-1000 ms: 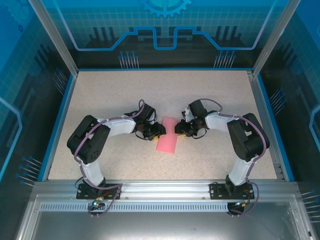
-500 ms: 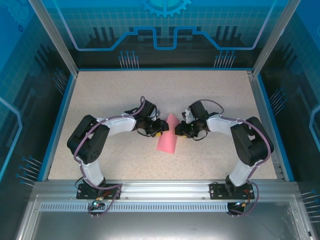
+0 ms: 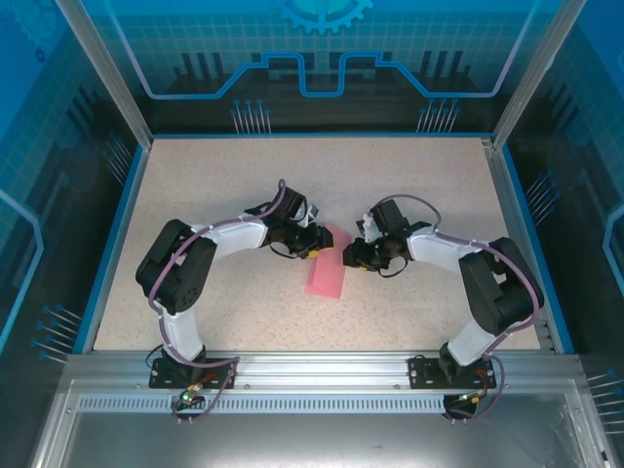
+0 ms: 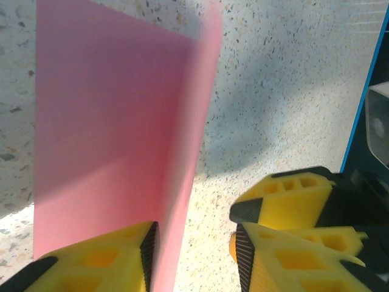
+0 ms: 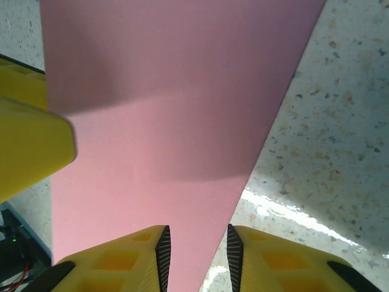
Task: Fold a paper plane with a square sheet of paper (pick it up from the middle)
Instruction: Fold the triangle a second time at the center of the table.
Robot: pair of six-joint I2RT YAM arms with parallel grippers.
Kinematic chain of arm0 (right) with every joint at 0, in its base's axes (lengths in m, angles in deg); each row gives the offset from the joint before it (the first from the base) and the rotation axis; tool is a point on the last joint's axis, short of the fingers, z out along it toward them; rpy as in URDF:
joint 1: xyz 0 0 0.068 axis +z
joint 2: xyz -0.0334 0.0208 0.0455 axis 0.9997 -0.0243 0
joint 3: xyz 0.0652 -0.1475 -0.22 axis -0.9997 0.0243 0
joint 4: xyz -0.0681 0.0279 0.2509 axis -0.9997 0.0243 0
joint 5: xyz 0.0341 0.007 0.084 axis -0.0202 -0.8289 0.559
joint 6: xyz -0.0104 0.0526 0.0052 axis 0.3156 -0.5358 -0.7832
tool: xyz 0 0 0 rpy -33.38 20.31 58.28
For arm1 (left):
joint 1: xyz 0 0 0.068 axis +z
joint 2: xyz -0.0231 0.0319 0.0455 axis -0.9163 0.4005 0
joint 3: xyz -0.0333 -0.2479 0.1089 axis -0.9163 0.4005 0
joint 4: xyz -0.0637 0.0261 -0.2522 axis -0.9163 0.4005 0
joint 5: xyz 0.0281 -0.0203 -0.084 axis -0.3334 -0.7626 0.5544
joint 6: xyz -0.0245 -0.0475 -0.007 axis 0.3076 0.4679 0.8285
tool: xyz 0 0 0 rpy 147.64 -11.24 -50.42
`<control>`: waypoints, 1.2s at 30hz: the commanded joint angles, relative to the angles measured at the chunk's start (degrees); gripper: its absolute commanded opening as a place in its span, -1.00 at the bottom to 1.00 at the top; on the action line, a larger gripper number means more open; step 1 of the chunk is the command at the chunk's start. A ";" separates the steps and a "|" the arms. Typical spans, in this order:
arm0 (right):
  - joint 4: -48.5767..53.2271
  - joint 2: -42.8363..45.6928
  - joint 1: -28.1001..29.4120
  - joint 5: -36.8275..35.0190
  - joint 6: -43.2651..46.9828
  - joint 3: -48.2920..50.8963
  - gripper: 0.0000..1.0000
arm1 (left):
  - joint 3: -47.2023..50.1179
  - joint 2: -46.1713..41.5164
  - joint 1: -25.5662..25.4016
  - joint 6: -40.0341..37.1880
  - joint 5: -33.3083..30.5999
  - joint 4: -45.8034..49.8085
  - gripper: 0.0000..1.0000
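The square sheet of paper [image 3: 328,273] lies mid-table, pink and folded into a narrow strip. My left gripper [image 3: 314,244] is at its far left corner and my right gripper [image 3: 349,256] at its right edge. In the left wrist view a raised pink flap of the paper [image 4: 115,115] runs up against the inner pad of the left finger [image 4: 91,258]; the left gripper [image 4: 196,243] stands open, with bare table between flap and other pad. In the right wrist view the paper [image 5: 176,103] reaches between the pads of my right gripper [image 5: 196,237], which stand a little apart, open.
The speckled table [image 3: 224,185] is ringed by a blue rim [image 3: 115,234] and transparent walls. The two grippers are close together: a yellow finger of the right gripper [image 4: 285,194] shows in the left wrist view, and a left finger [image 5: 27,152] in the right wrist view.
My left gripper has moved away from the arm bases and rightward, from the paper's left side to its far corner. The right arm has shifted slightly right. The paper's far end looks flatter.
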 commanded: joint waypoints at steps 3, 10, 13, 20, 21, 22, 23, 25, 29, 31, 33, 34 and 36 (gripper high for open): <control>4.02 6.76 10.63 -16.14 0.25 0.06 -0.22 | 1.24 0.00 0.37 -0.06 1.15 1.07 -0.39; 5.91 10.82 27.80 -38.18 -0.46 0.46 0.10 | 0.98 0.24 0.37 0.43 1.40 1.17 -0.52; 6.56 9.29 33.69 -43.03 0.68 -0.58 0.19 | 0.88 0.18 0.36 0.56 1.23 1.53 -0.56; 10.31 1.20 39.87 -51.16 0.36 -9.04 0.28 | 1.14 -0.17 0.28 0.76 1.20 1.62 -0.57; 10.34 0.22 40.00 -51.30 0.50 -9.50 0.28 | 1.10 -0.22 0.31 0.69 1.18 1.61 -0.57; 10.63 -0.54 40.09 -51.56 0.43 -9.99 0.25 | 1.10 -0.19 0.36 0.69 1.14 1.72 -0.57; 10.94 -1.36 40.18 -51.85 0.59 -10.60 0.22 | 1.10 -0.24 0.28 0.74 1.22 1.69 -0.57; 11.74 -2.34 40.60 -52.93 0.61 -11.39 0.15 | 1.20 -0.29 0.27 0.69 1.14 1.77 -0.57; 12.76 -3.43 40.80 -53.92 0.10 -12.24 0.00 | 1.37 -0.53 0.32 0.78 1.14 1.70 -0.57; 13.14 -3.54 40.89 -54.29 -0.02 -12.36 -0.05 | 1.50 -0.52 0.35 0.69 1.05 1.76 -0.56; 13.14 -3.43 40.97 -54.62 -0.11 -12.28 -0.16 | 1.54 -0.45 0.32 0.69 1.07 1.69 -0.57; 13.20 -3.47 40.97 -54.56 0.00 -12.32 -0.19 | 1.59 -0.44 0.33 0.76 1.05 1.60 -0.57; 13.63 -3.36 41.06 -55.06 -0.11 -12.48 -0.27 | 1.63 -0.44 0.29 0.80 1.05 1.60 -0.57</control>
